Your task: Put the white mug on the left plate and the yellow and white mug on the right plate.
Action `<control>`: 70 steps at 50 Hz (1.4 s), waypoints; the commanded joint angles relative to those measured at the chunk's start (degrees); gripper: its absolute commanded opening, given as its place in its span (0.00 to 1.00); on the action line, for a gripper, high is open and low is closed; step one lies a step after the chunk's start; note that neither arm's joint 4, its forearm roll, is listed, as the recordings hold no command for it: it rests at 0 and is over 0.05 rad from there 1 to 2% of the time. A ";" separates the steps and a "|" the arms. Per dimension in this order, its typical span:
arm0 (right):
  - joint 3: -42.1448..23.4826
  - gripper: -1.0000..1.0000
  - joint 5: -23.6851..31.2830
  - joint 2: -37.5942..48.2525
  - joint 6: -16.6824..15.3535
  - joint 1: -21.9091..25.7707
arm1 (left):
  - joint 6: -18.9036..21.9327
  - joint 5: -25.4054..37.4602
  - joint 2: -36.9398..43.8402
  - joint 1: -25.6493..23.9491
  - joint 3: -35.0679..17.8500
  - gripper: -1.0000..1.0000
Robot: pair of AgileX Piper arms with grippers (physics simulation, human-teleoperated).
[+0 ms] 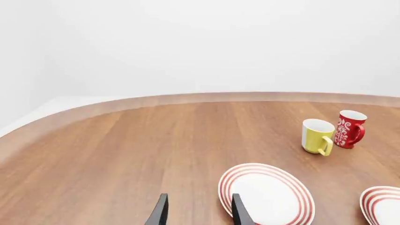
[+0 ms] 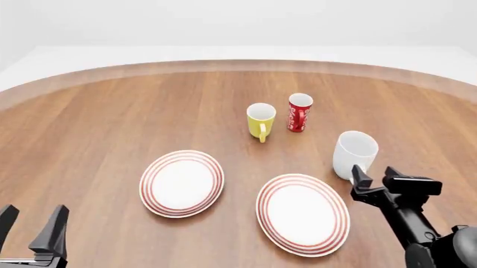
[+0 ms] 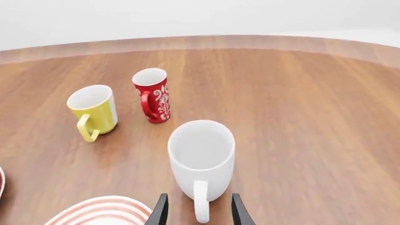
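Observation:
The white mug [image 2: 354, 152] stands upright on the table, right of the right plate [image 2: 303, 214], and its handle points toward my right gripper [image 2: 375, 177]. In the right wrist view the white mug [image 3: 201, 157] fills the centre. My right gripper [image 3: 198, 213] is open, its fingers on either side of the handle without touching it. The yellow and white mug [image 2: 261, 120] stands upright beyond both plates. My left gripper [image 2: 31, 224] is open and holds nothing, low at the near left, well short of the left plate [image 2: 182, 182].
A slim red patterned mug [image 2: 300, 112] stands just right of the yellow and white mug [image 3: 93, 111]. The left wrist view shows the left plate [image 1: 265, 193], part of the right plate [image 1: 382, 206] and the curved far table edge [image 1: 206, 97].

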 commanded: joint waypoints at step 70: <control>-9.13 0.00 -0.57 17.32 -0.18 0.19 | 0.00 0.00 0.00 0.00 0.00 1.00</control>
